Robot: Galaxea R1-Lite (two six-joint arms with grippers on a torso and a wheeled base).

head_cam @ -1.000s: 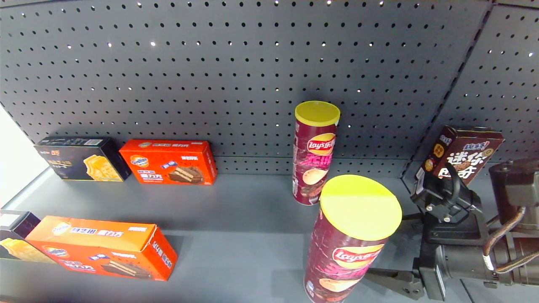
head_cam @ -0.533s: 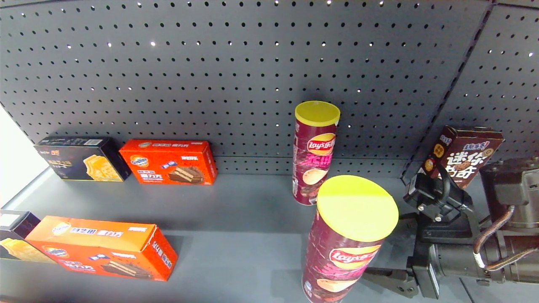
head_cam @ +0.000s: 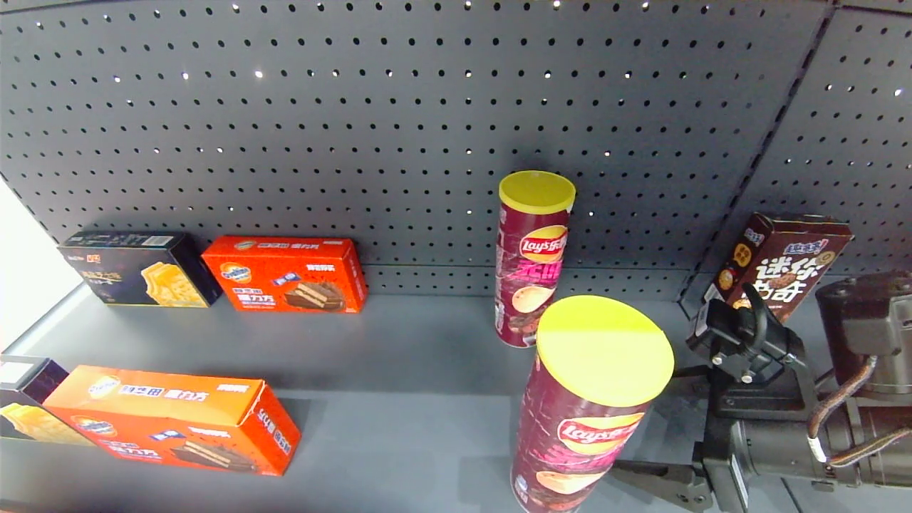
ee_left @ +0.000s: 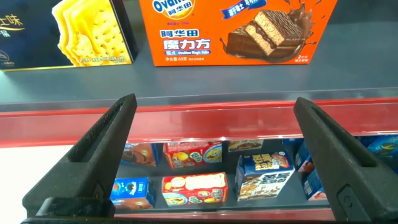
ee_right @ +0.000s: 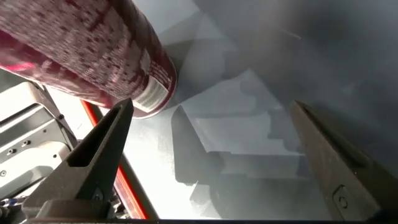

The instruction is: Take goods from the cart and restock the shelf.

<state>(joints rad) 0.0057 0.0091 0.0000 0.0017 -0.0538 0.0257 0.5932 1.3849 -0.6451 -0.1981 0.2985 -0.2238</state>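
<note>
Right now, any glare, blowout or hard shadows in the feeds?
Head view: blown-out white at the left edge beside the shelf; bright pinpricks through pegboard holes. Right wrist view: hard-edged shadows on the shelf floor beside the chip can. Left wrist view: orange box evenly lit.

Back wall: dark grey pegboard panel (head_cam: 356, 107), rows of small holes; a slanting seam (head_cam: 769, 128) at the right.
Furniture: flat grey shelf (head_cam: 413, 370), red front strip (ee_left: 205, 115) along its near edge.
Light: white glow (head_cam: 21, 271) at the left edge.

Printed logos and lettering stand on the chip cans (head_cam: 588, 427) and boxes (head_cam: 285, 274).
</note>
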